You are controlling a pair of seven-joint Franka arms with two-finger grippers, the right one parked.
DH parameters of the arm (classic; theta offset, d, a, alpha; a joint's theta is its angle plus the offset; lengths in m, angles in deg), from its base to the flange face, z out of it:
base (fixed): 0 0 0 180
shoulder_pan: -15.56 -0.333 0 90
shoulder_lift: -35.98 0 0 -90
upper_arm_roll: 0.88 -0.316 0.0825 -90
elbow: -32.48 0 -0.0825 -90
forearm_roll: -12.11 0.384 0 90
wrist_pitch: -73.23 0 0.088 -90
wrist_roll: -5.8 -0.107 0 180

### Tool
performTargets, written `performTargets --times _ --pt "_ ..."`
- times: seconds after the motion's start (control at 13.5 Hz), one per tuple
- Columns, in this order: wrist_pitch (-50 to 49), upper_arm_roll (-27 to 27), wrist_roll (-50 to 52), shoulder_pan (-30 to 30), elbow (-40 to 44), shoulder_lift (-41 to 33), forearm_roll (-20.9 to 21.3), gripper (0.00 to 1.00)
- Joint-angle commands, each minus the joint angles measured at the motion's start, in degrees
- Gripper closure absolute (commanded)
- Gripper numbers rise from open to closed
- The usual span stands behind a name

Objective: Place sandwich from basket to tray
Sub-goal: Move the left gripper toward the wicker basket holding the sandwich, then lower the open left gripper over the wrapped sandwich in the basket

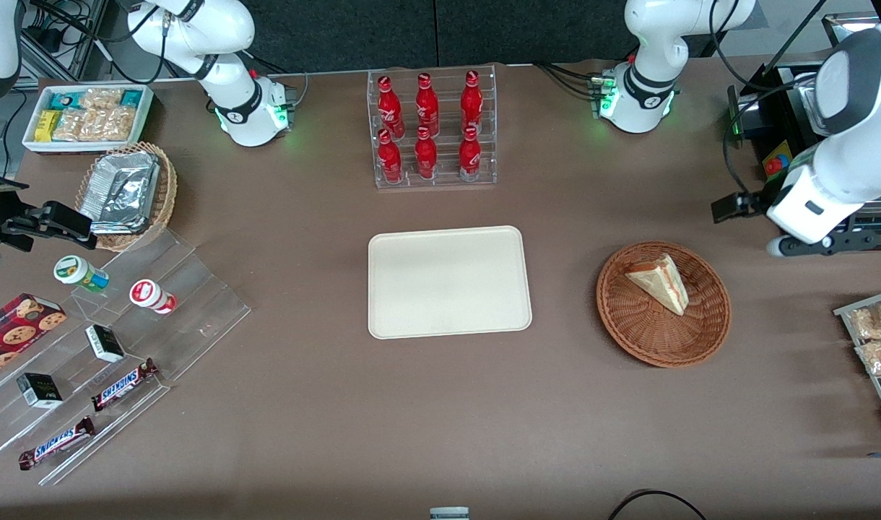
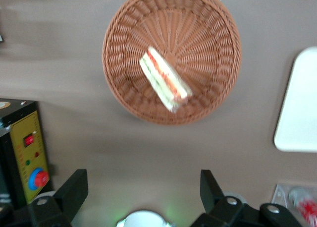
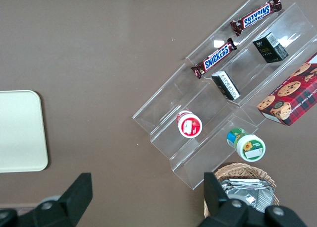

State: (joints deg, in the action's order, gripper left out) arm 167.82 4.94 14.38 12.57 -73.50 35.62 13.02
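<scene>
The sandwich (image 1: 661, 283) (image 2: 163, 79), a white-bread wedge with red and green filling, lies in the reddish-brown wicker basket (image 1: 632, 339) (image 2: 124, 83). The cream tray (image 1: 448, 282) (image 2: 299, 108) (image 3: 20, 130) lies flat beside the basket, toward the parked arm's end, with nothing on it. My gripper (image 1: 801, 247) (image 2: 142, 187) hangs above the bare table, off the basket's rim toward the working arm's end. It is open with nothing between its fingers (image 2: 74, 187). In the left wrist view the basket lies ahead of the fingertips, not between them.
A black box with a yellow button panel (image 2: 25, 152) (image 1: 773, 155) stands close to the gripper. A wire rack of snack packs (image 1: 874, 347) sits at the working arm's table edge. A clear rack of red bottles (image 1: 433, 130) stands farther back than the tray.
</scene>
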Motion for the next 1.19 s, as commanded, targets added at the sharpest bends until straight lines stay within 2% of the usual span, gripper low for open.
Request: performTargets --times 0.0,0.22,0.44,0.67,0.89,1.11 --pt "6.1 0.2 5.2 -0.3 -4.6 -1.0 0.6 0.00" --pt "13.9 0.0 12.0 -0.5 -10.5 -0.8 0.5 0.00" --pt "16.7 0.0 18.6 -0.6 -11.3 2.5 0.5 0.00" --pt "20.9 0.1 29.6 -0.2 -11.5 6.5 1.4 0.00" --pt "24.7 0.2 36.3 0.8 -12.1 9.8 1.8 0.00" --pt "30.6 0.2 39.9 2.1 -16.2 10.2 2.4 0.00"
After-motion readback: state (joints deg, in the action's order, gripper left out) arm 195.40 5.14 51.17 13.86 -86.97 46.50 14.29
